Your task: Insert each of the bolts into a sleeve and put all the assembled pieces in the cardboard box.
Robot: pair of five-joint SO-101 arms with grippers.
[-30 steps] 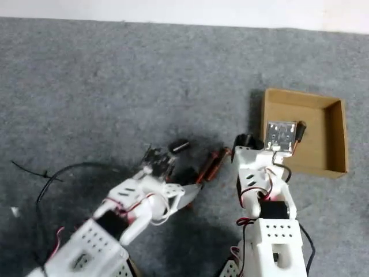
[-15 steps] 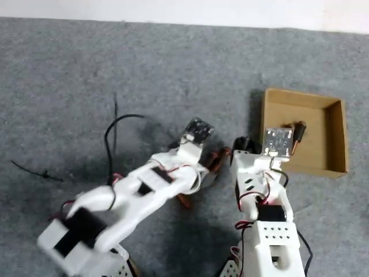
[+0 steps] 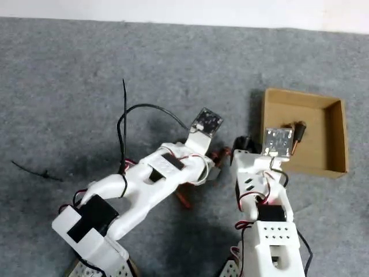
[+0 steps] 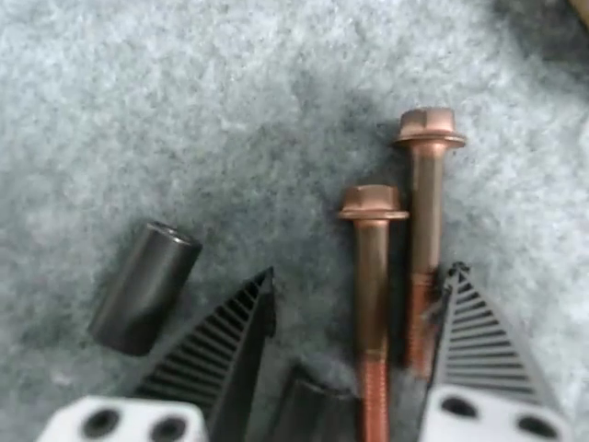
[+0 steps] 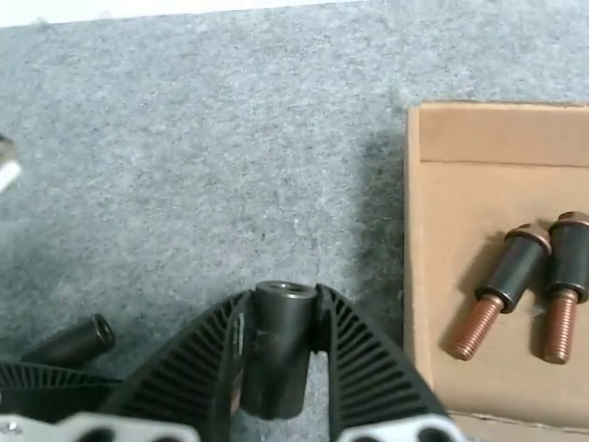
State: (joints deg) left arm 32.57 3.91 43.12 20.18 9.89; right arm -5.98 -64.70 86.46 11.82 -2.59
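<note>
Although our two white arms sit side by side on the grey carpeted counter (image 3: 69,69), we see their fingers in different states. The right fingers (image 5: 354,354) are clamped on a short black cylindrical sleeve (image 5: 281,341), its hollow end showing at their tips, while the left fingers (image 4: 230,341) are spread wide. Between the left fingers lie two copper-coloured hex-head bolts (image 4: 373,276), side by side on the carpet with their heads pointing away from the wrist; one bolt's threaded end lies right against a finger. The end of another black sleeve (image 4: 308,410) peeks out beside the other bolt's thread. Just outside those fingers a loose black sleeve (image 4: 144,287) lies tilted on the counter. Farther off, beyond the right fingers, sits the open brown cardboard box (image 3: 336,135), and inside it two bolts fitted with black sleeves (image 5: 504,281) rest next to each other. A thin black cable (image 3: 124,115) loops over the carpet on the far side of the left arm (image 3: 150,184).
</note>
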